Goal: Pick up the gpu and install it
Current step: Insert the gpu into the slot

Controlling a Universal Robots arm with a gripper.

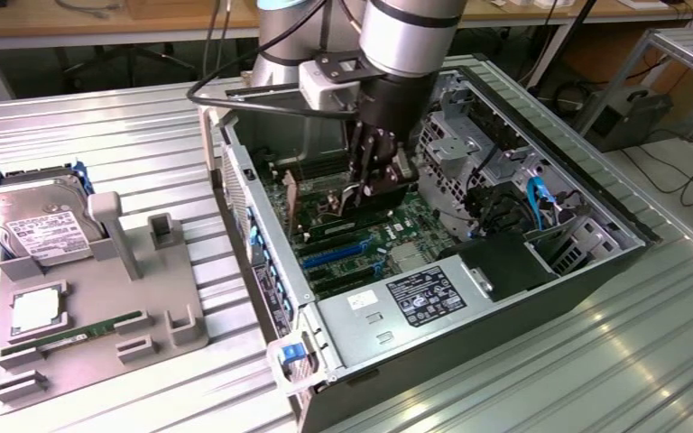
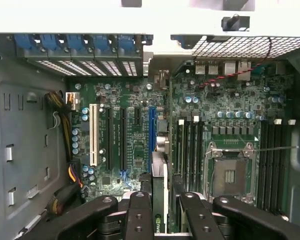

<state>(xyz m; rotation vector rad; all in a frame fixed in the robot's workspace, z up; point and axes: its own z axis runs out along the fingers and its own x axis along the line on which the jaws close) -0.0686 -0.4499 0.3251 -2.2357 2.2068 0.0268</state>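
Note:
My gripper [image 1: 368,185] reaches down inside the open computer case [image 1: 617,212], over the motherboard [image 1: 413,225]. It is shut on the gpu [image 1: 349,209], a thin black card held on edge just above the board. In the wrist view the gpu [image 2: 160,172] shows edge-on between the two black fingers [image 2: 140,212] of the gripper [image 2: 165,207]. The card runs alongside the long blue slot [image 2: 152,127] toward the rear slot openings. I cannot tell whether its lower edge touches a slot.
A grey tray [image 1: 94,347] at the exterior view's left holds a hard drive [image 1: 36,221], a processor [image 1: 36,309] and a green memory stick [image 1: 76,336]. The case walls, drive cage [image 1: 455,149] and power cables [image 2: 60,107] crowd the gripper.

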